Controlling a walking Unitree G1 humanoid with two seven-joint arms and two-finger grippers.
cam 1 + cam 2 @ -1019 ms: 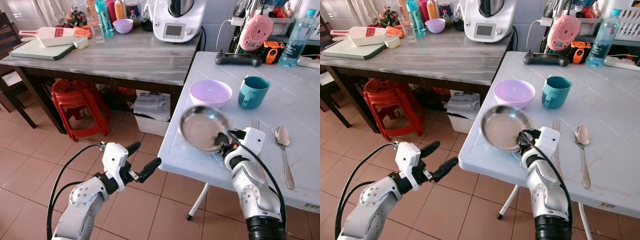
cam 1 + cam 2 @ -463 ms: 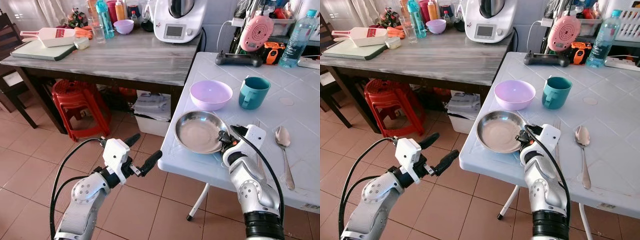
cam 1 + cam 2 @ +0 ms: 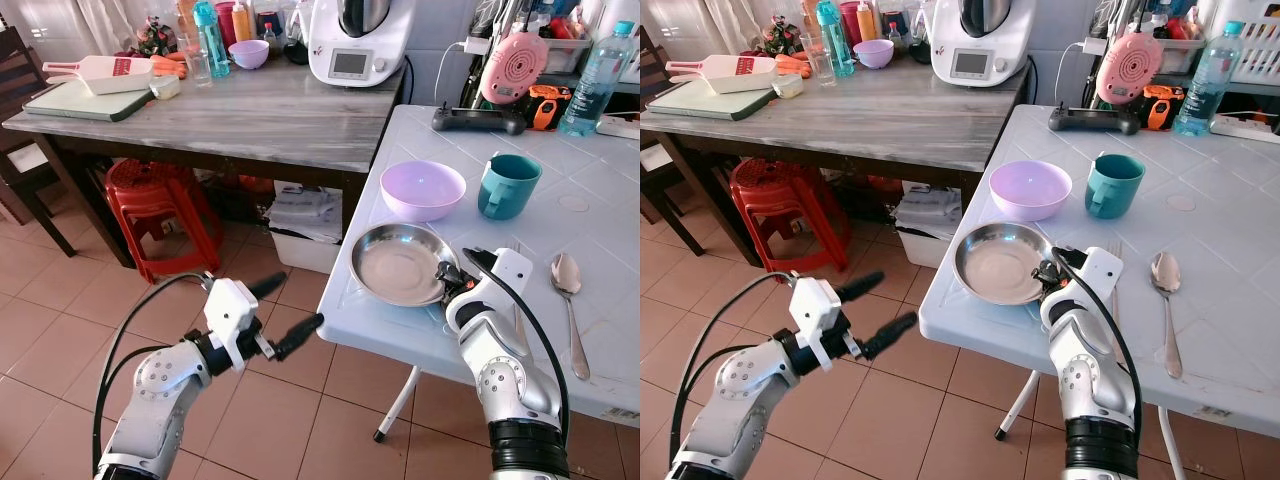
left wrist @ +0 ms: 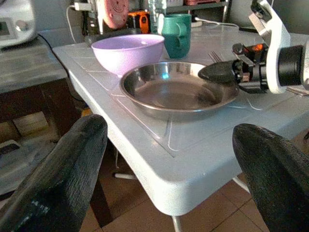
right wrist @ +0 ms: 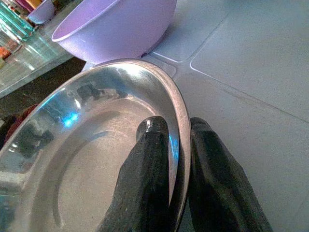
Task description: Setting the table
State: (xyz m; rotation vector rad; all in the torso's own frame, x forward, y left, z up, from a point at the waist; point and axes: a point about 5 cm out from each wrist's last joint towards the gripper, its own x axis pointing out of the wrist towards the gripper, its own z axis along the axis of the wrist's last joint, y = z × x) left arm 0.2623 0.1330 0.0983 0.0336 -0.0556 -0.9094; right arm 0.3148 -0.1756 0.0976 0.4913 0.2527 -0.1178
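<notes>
Steel plate (image 3: 398, 264) rim pinched, R pincer (image 3: 449, 281).

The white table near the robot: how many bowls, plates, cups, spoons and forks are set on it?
Purple bowl: 1
Steel plate: 1
Teal mug: 1
Spoon: 1
Fork: 1
Total: 5

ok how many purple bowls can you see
2. One purple bowl sits on the white table, beside the teal mug. A smaller purple bowl stands at the back of the grey counter.
</notes>
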